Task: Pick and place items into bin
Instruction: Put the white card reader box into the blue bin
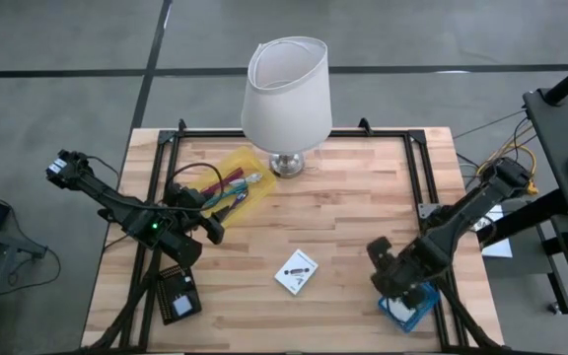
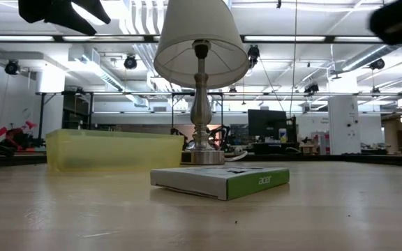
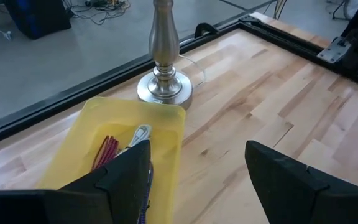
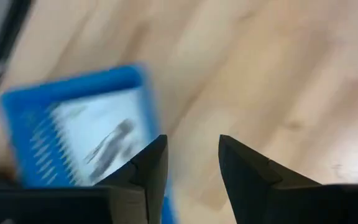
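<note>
A yellow bin (image 1: 230, 182) sits on the table left of the lamp and holds red and purple cables (image 3: 104, 152) and a white cord. A white printed box with a green side (image 1: 297, 271) lies flat mid-table; it also shows in the low view (image 2: 222, 180). A blue plastic bin with a white printed box (image 1: 409, 308) in it lies at the near right, also in the right wrist view (image 4: 79, 124). My left gripper (image 3: 197, 174) is open and empty above the yellow bin's near right edge. My right gripper (image 4: 191, 162) is open, just above the blue bin's edge.
A big white lamp (image 1: 284, 99) stands at the far middle, its metal base (image 3: 165, 87) beside the yellow bin. A dark box (image 1: 178, 294) lies near the table's front left. Black frame rails (image 1: 432, 177) run along the table's sides. Bare wood lies between the white box and the lamp.
</note>
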`<move>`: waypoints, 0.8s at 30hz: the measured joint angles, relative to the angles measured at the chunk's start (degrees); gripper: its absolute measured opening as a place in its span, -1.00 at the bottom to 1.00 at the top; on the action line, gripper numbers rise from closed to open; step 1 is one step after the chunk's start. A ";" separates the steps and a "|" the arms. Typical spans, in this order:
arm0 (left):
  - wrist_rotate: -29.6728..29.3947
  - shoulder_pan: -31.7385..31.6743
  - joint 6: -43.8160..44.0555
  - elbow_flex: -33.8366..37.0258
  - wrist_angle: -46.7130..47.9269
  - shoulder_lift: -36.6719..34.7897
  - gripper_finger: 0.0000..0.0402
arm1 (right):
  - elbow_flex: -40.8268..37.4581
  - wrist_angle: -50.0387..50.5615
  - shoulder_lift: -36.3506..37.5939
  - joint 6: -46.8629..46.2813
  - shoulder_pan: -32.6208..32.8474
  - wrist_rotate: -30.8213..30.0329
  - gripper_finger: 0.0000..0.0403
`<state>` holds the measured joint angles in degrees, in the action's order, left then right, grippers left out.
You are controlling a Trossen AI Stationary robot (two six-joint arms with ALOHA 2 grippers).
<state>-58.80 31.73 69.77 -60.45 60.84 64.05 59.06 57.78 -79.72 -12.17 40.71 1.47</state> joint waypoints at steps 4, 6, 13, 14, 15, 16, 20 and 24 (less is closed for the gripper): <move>0.06 0.00 -0.06 0.00 -1.74 0.00 0.23 | -1.06 -5.74 2.78 -8.25 -4.22 -9.40 -0.41; 0.04 0.00 -0.08 0.00 -2.81 0.00 0.23 | -2.20 -8.69 4.01 -13.77 -7.17 -12.52 -0.42; 0.55 0.00 -1.27 0.00 -11.29 0.02 0.23 | -7.48 -23.53 6.60 -27.10 -17.00 -15.21 -0.39; 1.81 0.00 -4.16 0.00 -14.59 0.06 0.23 | -8.08 -24.42 6.60 -27.46 -18.00 -15.22 -0.38; 3.80 0.00 -8.74 0.00 -18.98 0.28 0.23 | -8.54 -24.96 6.60 -27.74 -18.91 -15.18 -0.37; 5.93 0.00 -14.30 0.00 -23.80 0.69 0.23 | -9.16 -25.15 6.60 -28.19 -19.77 -15.14 -0.36; 9.05 0.03 -31.85 0.00 -43.31 4.08 0.23 | -11.81 -25.43 6.99 -30.16 -22.18 -15.12 -0.34; 8.92 -0.58 -42.82 0.00 -58.63 8.75 0.23 | -15.08 -26.48 8.64 -29.96 -23.42 -15.14 -0.35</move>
<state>-49.88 31.14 26.96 -60.45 2.21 72.80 43.98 31.29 -71.08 -42.14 17.29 -13.67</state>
